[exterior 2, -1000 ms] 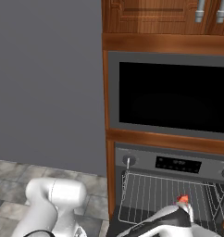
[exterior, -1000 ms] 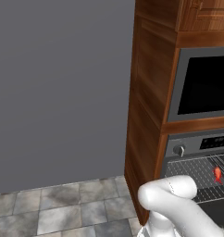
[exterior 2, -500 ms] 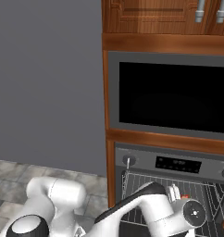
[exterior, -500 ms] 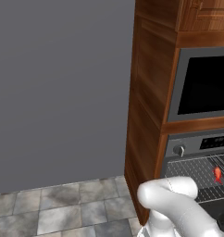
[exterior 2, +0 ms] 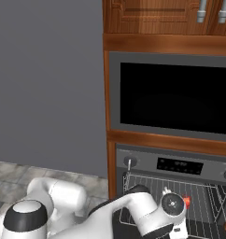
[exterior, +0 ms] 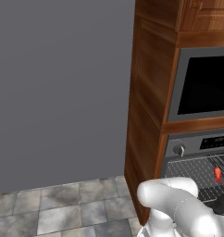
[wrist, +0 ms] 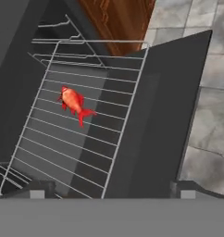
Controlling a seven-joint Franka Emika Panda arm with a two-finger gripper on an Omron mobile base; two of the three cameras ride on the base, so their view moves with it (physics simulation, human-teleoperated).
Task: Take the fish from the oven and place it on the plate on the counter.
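Observation:
The small orange-red fish lies on a wire rack pulled out over the open oven door. My gripper hovers above the rack, open, with nothing between its fingertips; the fish is ahead of it and to the left. From the base, the fish shows on the rack inside the stainless oven. In the right base view my hand hangs in front of the oven, partly covering the fish. The plate and the counter are out of view.
A black-windowed microwave sits above the oven in a wooden cabinet column. The dark oven door juts out over the grey tiled floor. A plain grey wall stands to the left.
The jaws have gone from shut to wide open. My arm has risen into the right base view, in front of the rack. The fish has stayed put.

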